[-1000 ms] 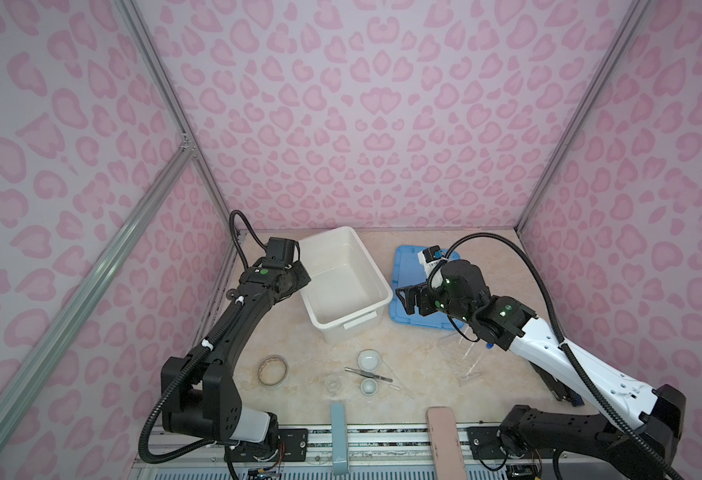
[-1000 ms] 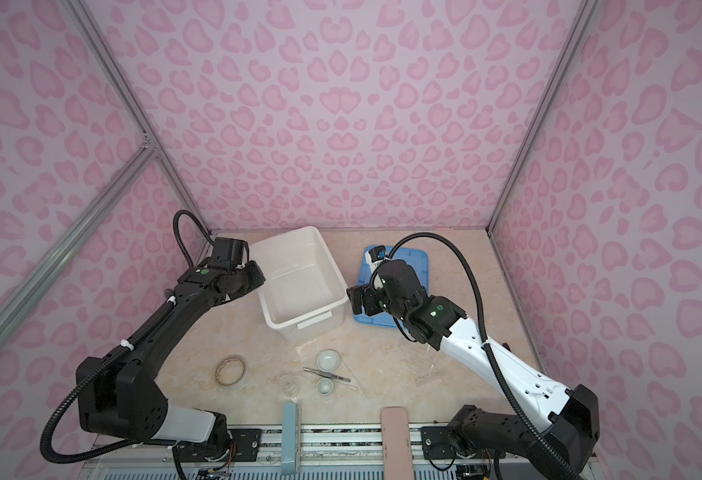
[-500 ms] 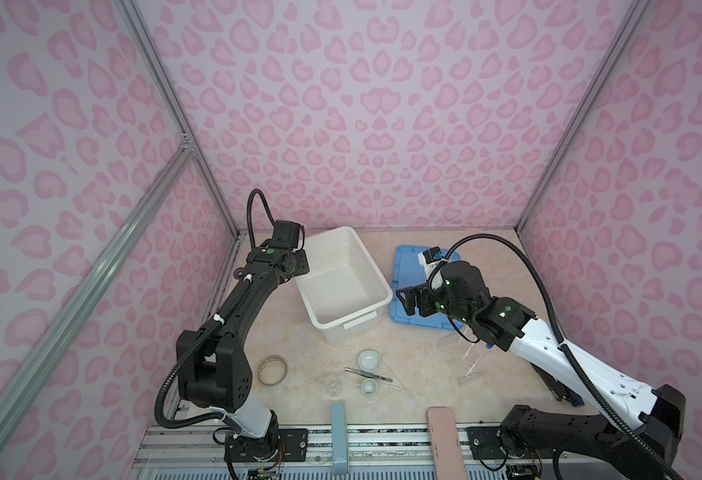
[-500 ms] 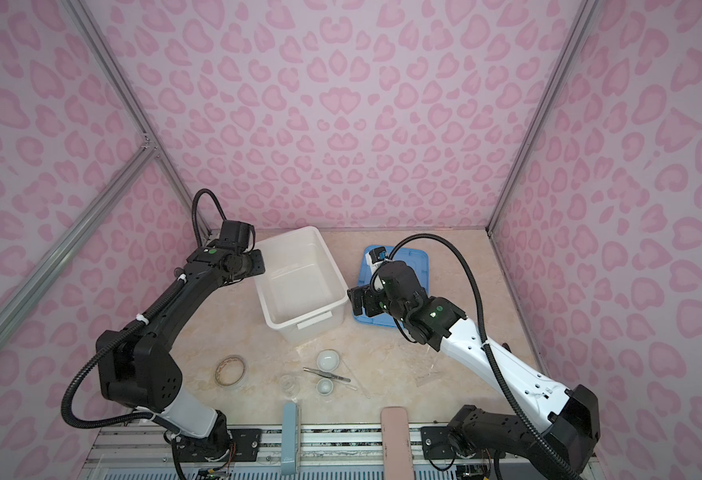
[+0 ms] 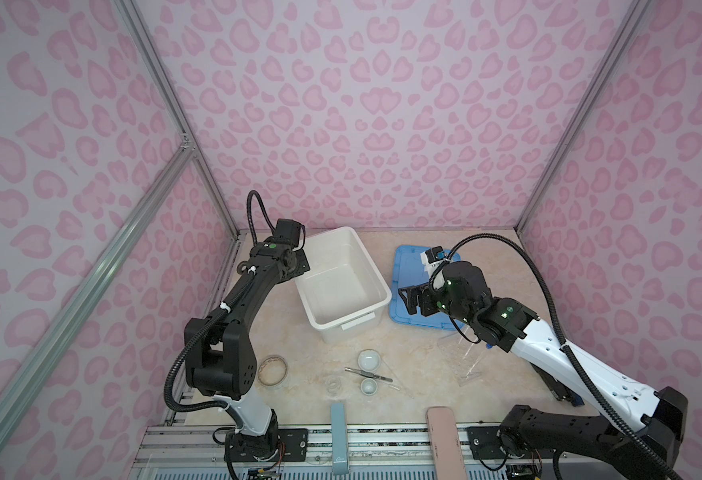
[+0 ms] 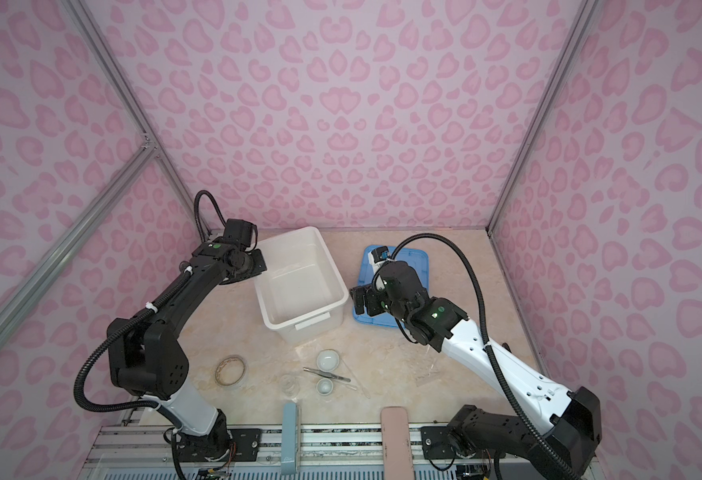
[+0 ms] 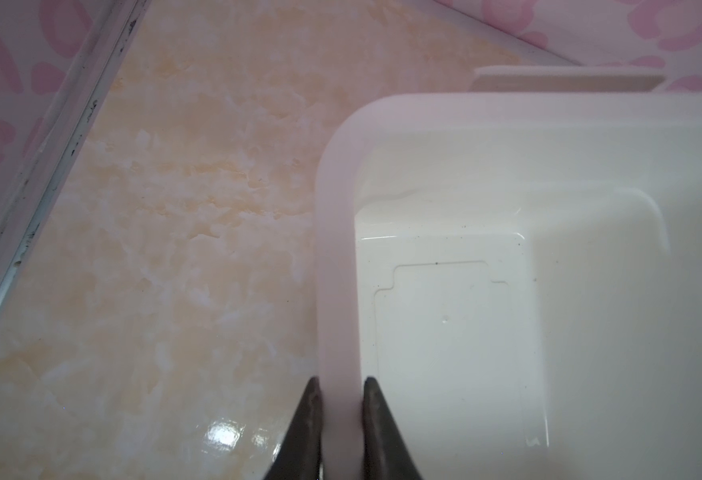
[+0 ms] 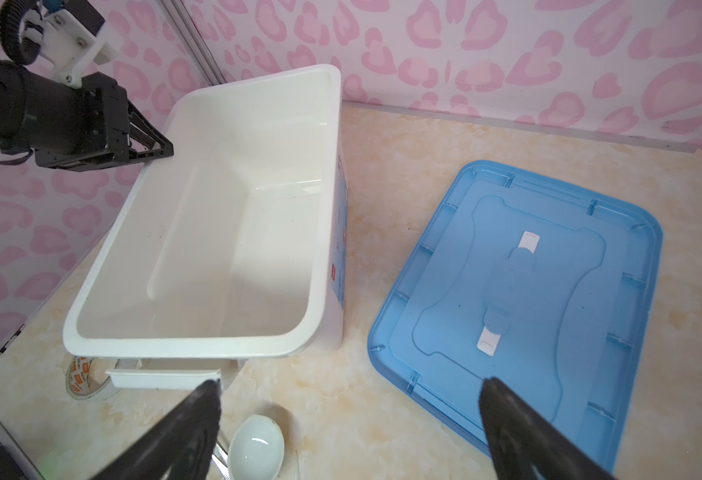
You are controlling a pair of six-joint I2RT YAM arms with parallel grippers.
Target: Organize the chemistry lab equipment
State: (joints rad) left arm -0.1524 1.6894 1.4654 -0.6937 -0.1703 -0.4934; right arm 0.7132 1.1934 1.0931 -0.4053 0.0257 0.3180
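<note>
1. White plastic is the largest thing here. The white tub (image 5: pixel 353 322) stands open and empty at the back of the table (image 5: pixel 424 357), in the same place as one second ago. No equipment is inside it yet.
2. The blue lid (image 8: pixel 445 291) lies flat just beside the tub, on its right in both top views. It has not moved either.
3. The left gripper (image 7: pixel 340 386) is what has changed. One second ago its jaws were wider and it was beside the tub's left wall. Now the arm has raised its elbow and the gripper sits a little nearer the back corner. Its jaws pinch the tub's rim, one on the outside and one on the inside. We judge that the tub is now held, so it can be dragged or kept steady. The sorting itself has not begun.
4. The right gripper (image 8: pixel 351 386) hangs above the table between tub and lid, with its jaws spread wide and holding nothing. We find no difference from the earlier pictures.
5. A roll of tape (image 5: pixel 272 370) lies near the left arm's base.
6. The equipment waits at the front of the table, well apart from the tub and unmoved:
   - Some clear pieces (image 5: pixel 467 368) lie under the right arm, too faint for us to name.
   - The larger white dish (image 5: pixel 369 360) and the smaller white dish (image 5: pixel 369 386) lie close together.
   - The metal tweezers (image 5: pixel 368 374) lie between the two dishes.
   - The tiny glass cup (image 5: pixel 333 384) stands just left of the smaller dish.
</note>
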